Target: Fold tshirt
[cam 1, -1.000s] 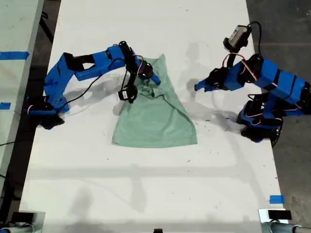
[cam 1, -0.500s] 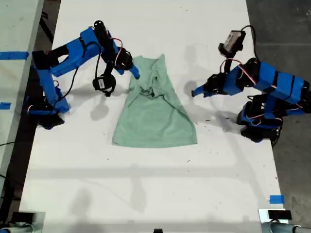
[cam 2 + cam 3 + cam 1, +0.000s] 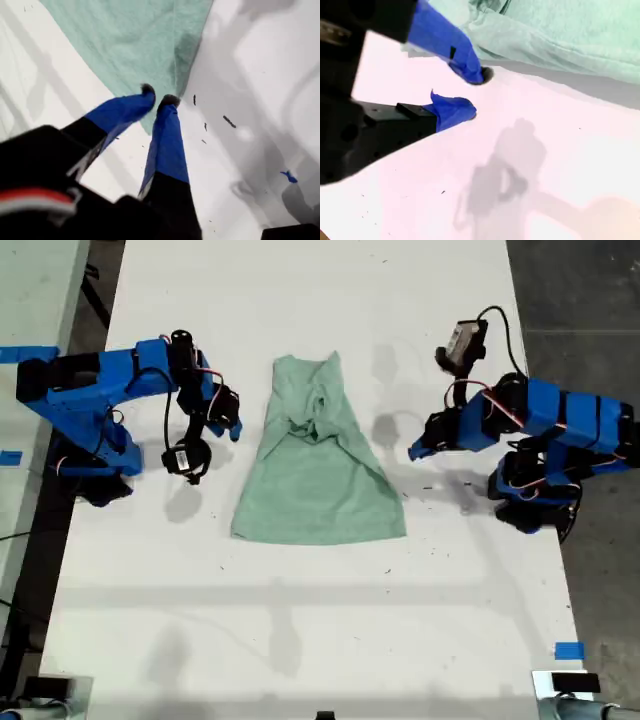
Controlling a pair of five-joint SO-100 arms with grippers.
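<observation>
**What the frames cut off or hide**

The pale mint-green fabric tshirt (image 3: 318, 462) is whole only in the exterior view. The first wrist view crops it (image 3: 135, 45) at the frame's upper edge, the second (image 3: 560, 35) at the upper right. Its bunched upper part hides collar and sleeves. The white desk (image 3: 300, 640) runs off the exterior view's bottom. Small dark specks (image 3: 229, 121) there are too small to identify.
</observation>
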